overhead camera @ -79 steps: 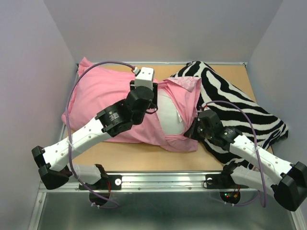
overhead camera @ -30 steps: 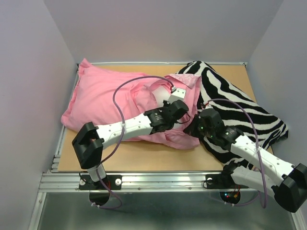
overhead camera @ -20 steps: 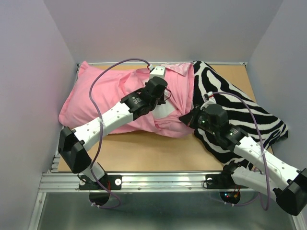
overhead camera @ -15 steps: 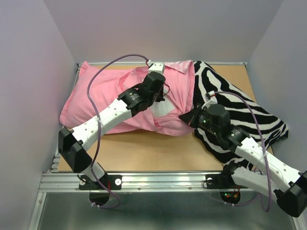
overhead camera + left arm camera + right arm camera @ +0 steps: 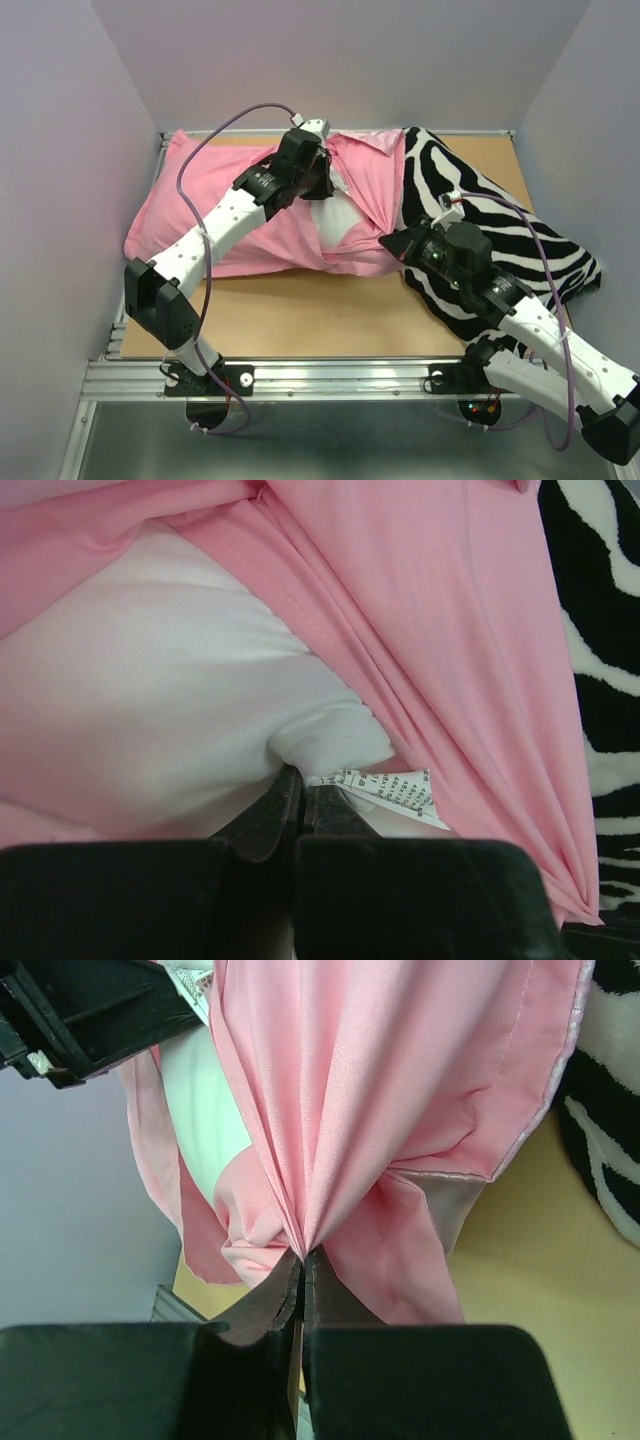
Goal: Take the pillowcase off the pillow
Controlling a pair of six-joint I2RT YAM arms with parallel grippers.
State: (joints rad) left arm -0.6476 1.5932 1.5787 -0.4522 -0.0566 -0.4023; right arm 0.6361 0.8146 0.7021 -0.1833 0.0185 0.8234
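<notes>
— What's nearest the arm bases?
— The right gripper, clamped tight on a gathered bunch of the pillowcase at its open edge, just beside the zebra-striped blanket.
— And further in?
— The left gripper, pinched shut on the white pillow where it bulges from the opening, next to a printed tag. Pillow and pillowcase lie across the far left of the wooden surface.
</notes>
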